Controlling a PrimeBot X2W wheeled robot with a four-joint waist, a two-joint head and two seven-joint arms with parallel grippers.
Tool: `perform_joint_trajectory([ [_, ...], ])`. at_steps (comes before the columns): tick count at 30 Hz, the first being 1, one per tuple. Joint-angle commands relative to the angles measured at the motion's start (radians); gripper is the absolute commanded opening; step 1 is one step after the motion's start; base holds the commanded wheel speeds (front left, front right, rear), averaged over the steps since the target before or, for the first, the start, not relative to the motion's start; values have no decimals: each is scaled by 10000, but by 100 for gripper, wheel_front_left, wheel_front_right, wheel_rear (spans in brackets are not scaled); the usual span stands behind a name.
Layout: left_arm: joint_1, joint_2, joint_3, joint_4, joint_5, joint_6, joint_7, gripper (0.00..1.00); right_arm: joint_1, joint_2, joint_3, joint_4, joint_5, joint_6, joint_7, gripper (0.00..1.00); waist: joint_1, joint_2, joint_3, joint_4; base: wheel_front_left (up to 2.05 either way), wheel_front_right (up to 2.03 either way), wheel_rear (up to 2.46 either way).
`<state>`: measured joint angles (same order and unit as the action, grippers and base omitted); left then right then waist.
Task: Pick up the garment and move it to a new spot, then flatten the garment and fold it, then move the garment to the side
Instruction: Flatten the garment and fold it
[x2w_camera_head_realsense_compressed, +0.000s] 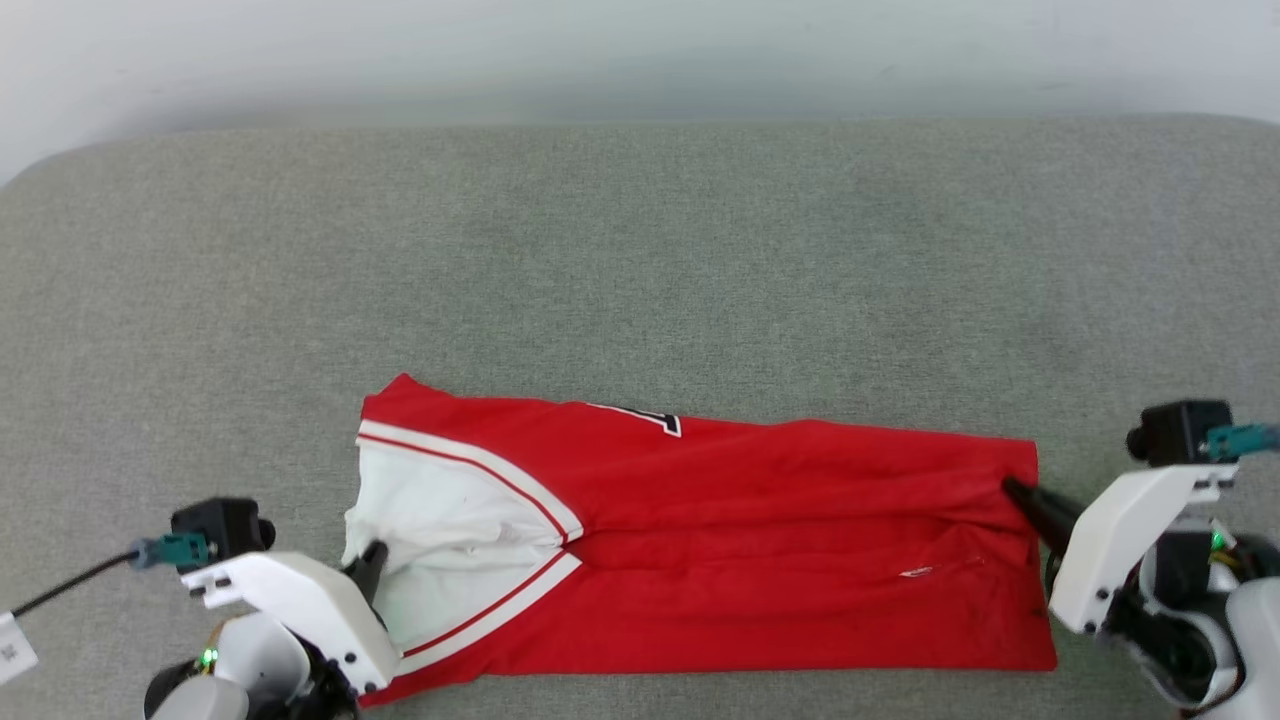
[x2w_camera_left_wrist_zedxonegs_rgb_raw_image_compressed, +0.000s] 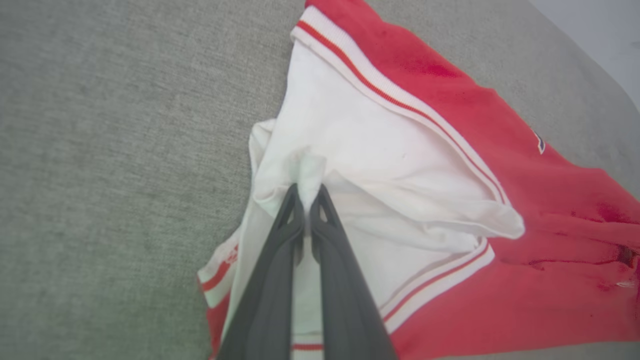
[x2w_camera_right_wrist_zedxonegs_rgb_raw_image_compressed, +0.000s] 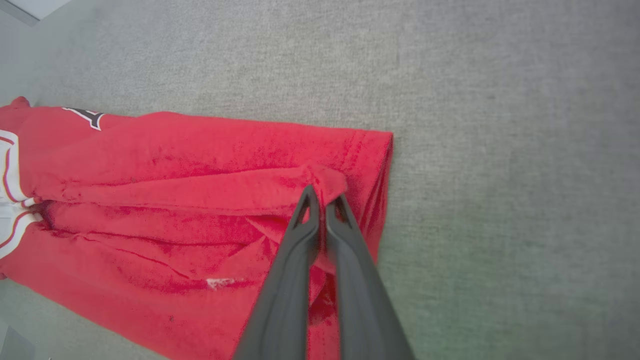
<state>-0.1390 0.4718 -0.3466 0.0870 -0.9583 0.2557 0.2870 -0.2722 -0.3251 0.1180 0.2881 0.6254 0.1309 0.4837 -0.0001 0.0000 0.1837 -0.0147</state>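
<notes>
Grey cloth counter (x2w_camera_head_realsense_compressed: 640, 220) — red jersey (x2w_camera_head_realsense_compressed: 760, 560) held at both ends: left fingers (x2w_camera_left_wrist_zedxonegs_rgb_raw_image_compressed: 280, 260) clamp its white panel (x2w_camera_left_wrist_zedxonegs_rgb_raw_image_compressed: 380, 150), right fingers (x2w_camera_right_wrist_zedxonegs_rgb_raw_image_compressed: 290, 260) its hem (x2w_camera_right_wrist_zedxonegs_rgb_raw_image_compressed: 385, 165) — seemingly to flatten.

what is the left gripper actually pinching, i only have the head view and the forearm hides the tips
Observer: In the left wrist view, the left gripper is shut on a bunched fold of the jersey's white sleeve panel.
Operator: and the right one, cloth in it or just touching the edge
Observer: Cloth. In the right wrist view, the right gripper is shut on a small raised red fold just inside the hem edge.
Operator: what's hidden under the left forearm
Observer: A piece of red-and-white striped trim sticks out beside the gripper's fingers.
</notes>
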Motion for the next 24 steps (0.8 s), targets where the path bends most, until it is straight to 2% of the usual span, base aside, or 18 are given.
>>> perform_joint_trajectory([
  [1,216,-71,72,47,-90,38,-107,0,307,100,39,39,-3,-4,-58,0,1,0,-41,-45,0,0,0],
  [2,358,-105,50,126,-144,53,-91,0,491,137,100,110,-38,-4,-42,0,1,0,-70,-67,0,0,0],
  [3,473,-190,44,184,-217,50,-104,34,632,230,155,130,10,-4,-60,24,1,0,-88,-79,0,0,0],
  [4,543,-239,70,293,-226,81,-192,87,735,299,162,160,55,-4,-158,49,1,0,-117,-98,0,0,0],
  [5,600,-230,92,412,-172,133,-272,100,875,308,156,257,9,-4,-190,95,1,0,-147,-115,0,0,0],
  [6,638,-243,96,505,-128,153,-364,100,1022,327,202,321,-39,-4,-238,100,1,0,-166,-127,0,0,0],
  [11,679,-446,210,748,185,-22,-1374,100,1585,466,353,484,-134,-12,-690,100,1,0,-349,-212,0,0,0],
  [16,501,-500,193,474,892,-60,-2601,100,1910,273,428,-252,-284,-6,-1317,100,1,0,-616,-273,0,0,0],
  [20,398,-534,133,33,1547,131,-3455,100,2186,59,71,-1211,-464,-6,-1507,100,1,0,-888,-340,0,0,0],
  [24,361,-615,68,-563,2160,450,-4213,100,2287,-80,-747,-1947,-611,-6,-1132,100,1,0,-1088,-365,0,0,0],
])
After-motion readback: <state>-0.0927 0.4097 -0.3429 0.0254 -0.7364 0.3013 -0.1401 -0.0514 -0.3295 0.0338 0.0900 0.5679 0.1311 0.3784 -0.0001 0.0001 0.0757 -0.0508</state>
